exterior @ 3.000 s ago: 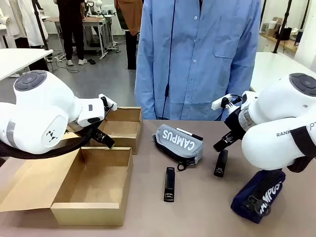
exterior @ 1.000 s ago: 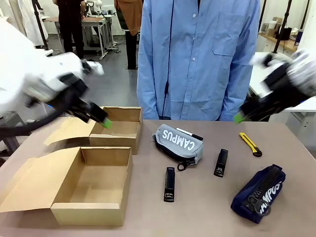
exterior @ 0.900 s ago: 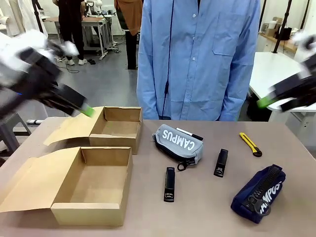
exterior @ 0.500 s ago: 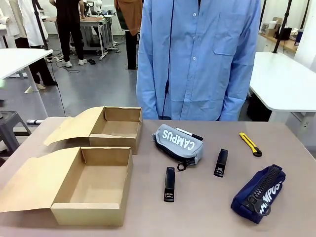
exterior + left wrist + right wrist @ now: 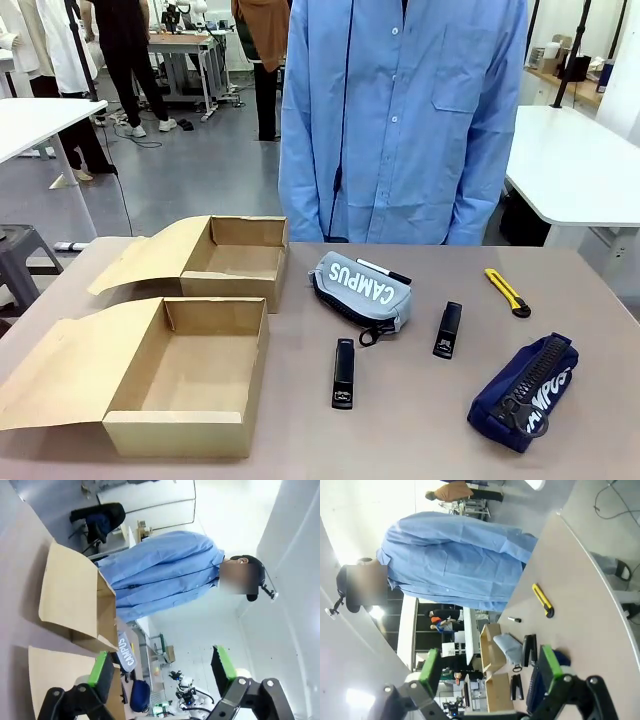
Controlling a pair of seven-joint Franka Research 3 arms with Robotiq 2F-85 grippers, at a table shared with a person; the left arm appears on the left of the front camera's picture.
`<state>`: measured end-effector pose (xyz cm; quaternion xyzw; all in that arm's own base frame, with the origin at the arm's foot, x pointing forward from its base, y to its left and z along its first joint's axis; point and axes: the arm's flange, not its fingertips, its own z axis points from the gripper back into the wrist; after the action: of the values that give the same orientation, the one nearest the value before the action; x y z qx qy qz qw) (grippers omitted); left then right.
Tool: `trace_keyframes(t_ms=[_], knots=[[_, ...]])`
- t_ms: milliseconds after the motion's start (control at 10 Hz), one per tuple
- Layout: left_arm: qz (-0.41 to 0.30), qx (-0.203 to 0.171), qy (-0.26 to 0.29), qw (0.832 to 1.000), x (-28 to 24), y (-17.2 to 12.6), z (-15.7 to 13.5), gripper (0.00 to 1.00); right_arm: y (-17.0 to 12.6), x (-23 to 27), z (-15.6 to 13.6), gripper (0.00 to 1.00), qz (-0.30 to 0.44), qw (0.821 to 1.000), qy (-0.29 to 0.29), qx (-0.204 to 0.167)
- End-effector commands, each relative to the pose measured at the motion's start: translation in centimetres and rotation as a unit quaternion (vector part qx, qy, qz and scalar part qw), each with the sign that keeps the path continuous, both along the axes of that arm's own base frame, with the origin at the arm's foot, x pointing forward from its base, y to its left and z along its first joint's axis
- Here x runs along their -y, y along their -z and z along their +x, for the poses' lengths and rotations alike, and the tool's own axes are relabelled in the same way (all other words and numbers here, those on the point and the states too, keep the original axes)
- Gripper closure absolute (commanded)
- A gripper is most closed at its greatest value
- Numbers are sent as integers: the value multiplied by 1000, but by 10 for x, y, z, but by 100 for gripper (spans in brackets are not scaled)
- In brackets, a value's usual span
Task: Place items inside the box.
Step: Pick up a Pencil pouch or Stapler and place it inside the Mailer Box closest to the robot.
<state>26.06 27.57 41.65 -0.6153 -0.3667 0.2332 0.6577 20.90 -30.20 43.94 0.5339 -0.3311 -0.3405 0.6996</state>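
Note:
Two open cardboard boxes lie at the table's left, a near one [image 5: 185, 375] and a far one [image 5: 235, 262]. A grey "CAMPUS" pouch [image 5: 362, 289] lies mid-table, with a navy pouch [image 5: 523, 391] at the front right. One black stapler [image 5: 343, 372] and another [image 5: 447, 329] lie between them. The yellow utility knife [image 5: 508, 291] is at the far right. My left gripper [image 5: 162, 666] is open and empty, high off the table, looking at a box [image 5: 70, 597] and the grey pouch [image 5: 127, 652]. My right gripper [image 5: 489, 666] is open and empty, with the knife [image 5: 542, 600] far beyond it.
A person in a blue shirt [image 5: 400, 120] stands at the table's far edge, hands out of sight. A black marker [image 5: 385, 270] lies behind the grey pouch. White tables stand to the left [image 5: 30, 115] and right [image 5: 575, 160].
Both arms have swung up and outward and left the front view. The boxes, pouches, staplers and knife have stayed in place.

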Motion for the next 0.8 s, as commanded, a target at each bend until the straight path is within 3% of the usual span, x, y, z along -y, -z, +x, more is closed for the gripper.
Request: trace_keyframes(t_ms=[0,500,600,700], knots=[[60,12,48,997,10,-17,-10,0,-21,-10,-3,0,-21,999,-26,9],[60,12,48,997,10,-17,-10,0,-21,-10,-3,0,-21,999,-26,9],[60,12,48,997,10,-17,-10,0,-22,-13,-4,0,-13,999,-29,-8],[60,12,48,997,10,-17,-10,0,-31,-41,14,0,-47,997,-62,-15]])
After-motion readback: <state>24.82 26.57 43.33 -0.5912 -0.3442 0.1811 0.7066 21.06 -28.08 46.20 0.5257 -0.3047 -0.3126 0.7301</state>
